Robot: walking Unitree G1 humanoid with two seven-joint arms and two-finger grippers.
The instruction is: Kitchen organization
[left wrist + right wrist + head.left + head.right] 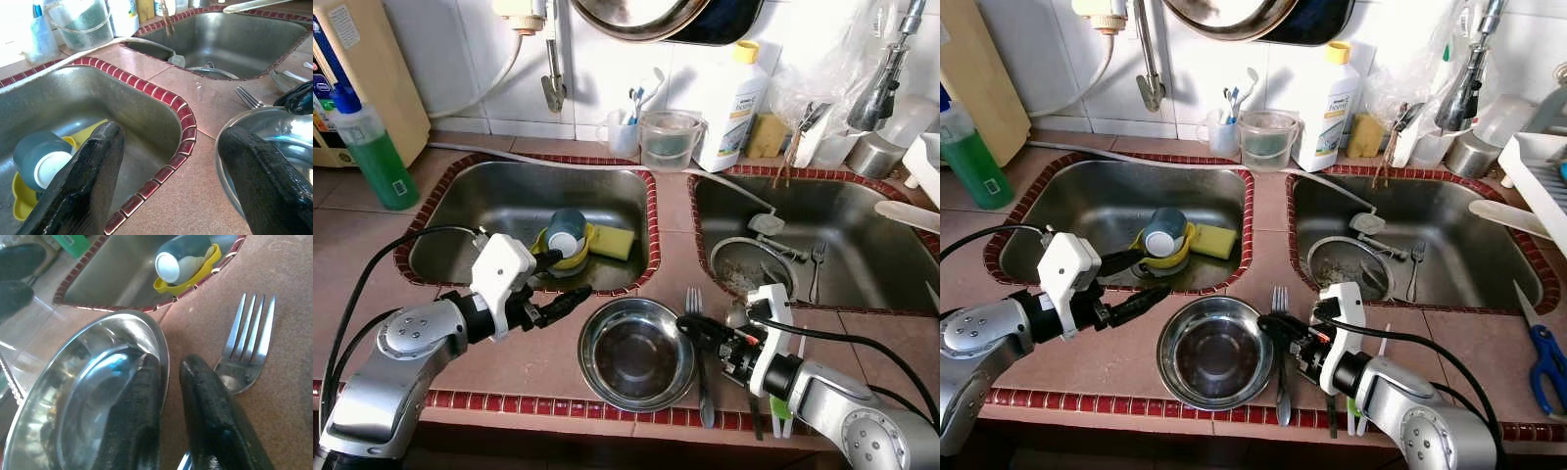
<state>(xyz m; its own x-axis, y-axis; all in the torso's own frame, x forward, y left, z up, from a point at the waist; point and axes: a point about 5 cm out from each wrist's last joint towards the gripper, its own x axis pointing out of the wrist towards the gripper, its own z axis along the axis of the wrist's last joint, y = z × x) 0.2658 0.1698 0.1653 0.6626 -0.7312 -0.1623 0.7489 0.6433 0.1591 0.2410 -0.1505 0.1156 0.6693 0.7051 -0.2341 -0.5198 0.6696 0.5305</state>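
The steel bowl (636, 352) sits upright on the tiled tabletop (558, 377) between the two sinks, near the front edge. It looks light, rigid and slick, so its thin rim seems the only sound hold. The right claw (168, 382) straddles that rim, one finger inside, one outside, beside a fork (247, 340). The left claw (570, 279) hovers spread over the left sink's (460, 211) lip, just beside the bowl.
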